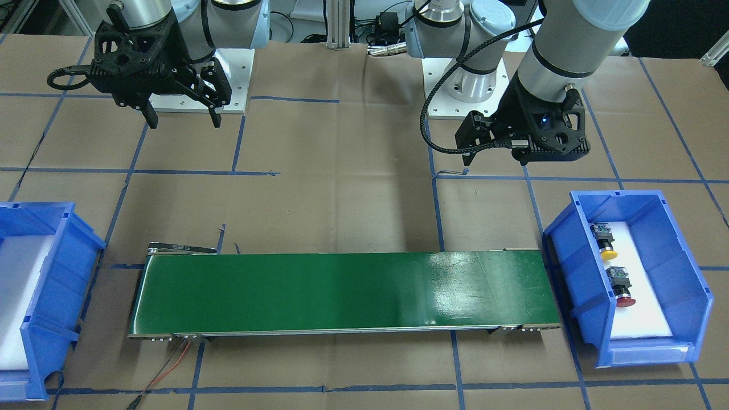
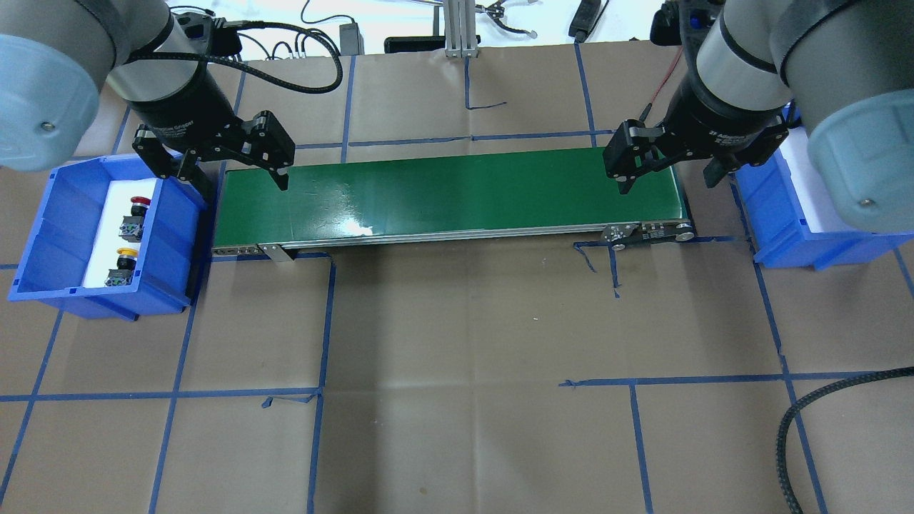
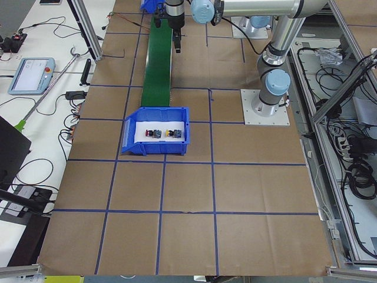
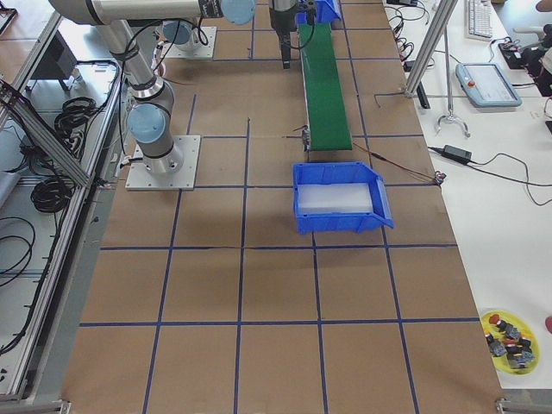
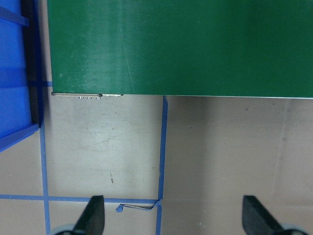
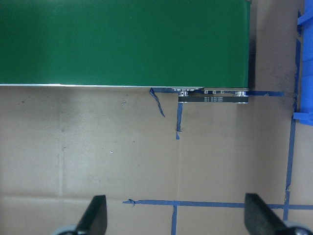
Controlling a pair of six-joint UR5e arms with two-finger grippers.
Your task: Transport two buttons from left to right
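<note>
Inside the left bin (image 2: 43,235), on its white liner (image 2: 103,214): red button (image 2: 138,207) on the far side, yellow button (image 2: 125,258) nearer the robot, a little apart, both lying on their sides. Above the table on the robot's side of the left end of the belt (image 2: 464,193), just right of that bin: left gripper (image 5: 174,215), jaws spread wide, holding nothing. Above the table on the robot's side of the belt's right end: right gripper (image 6: 177,215), likewise wide and empty (right bin (image 2: 778,228) just beside it).
</note>
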